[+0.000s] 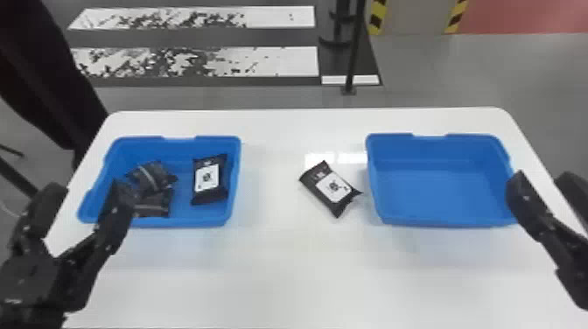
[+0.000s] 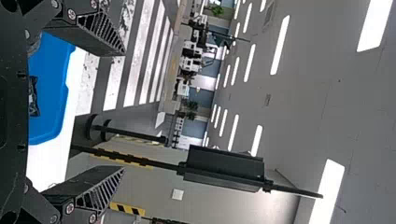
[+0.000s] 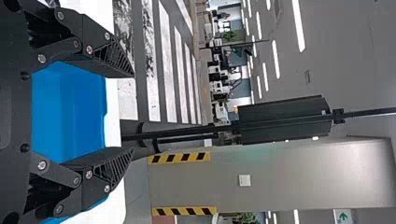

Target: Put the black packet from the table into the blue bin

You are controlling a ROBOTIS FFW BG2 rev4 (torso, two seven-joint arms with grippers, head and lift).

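Note:
A black packet (image 1: pixel 331 189) with a white label lies tilted on the white table, just left of the right-hand blue bin (image 1: pixel 442 192), touching neither bin. That bin holds nothing. My left gripper (image 1: pixel 87 192) is over the left part of the other blue bin, its fingers apart; in the left wrist view the left gripper (image 2: pixel 123 111) stands open with nothing between its fingers. At the right-hand bin's right side is my right gripper (image 1: pixel 540 186); the right wrist view shows the right gripper (image 3: pixel 134 113) open, with nothing held.
The left blue bin (image 1: pixel 236 183) holds several black packets, one labelled packet (image 1: pixel 210 179) near its right wall. The white table (image 1: pixel 280 271) spans between and in front of the bins. Beyond its far edge a black pole (image 1: pixel 353 52) stands on the floor.

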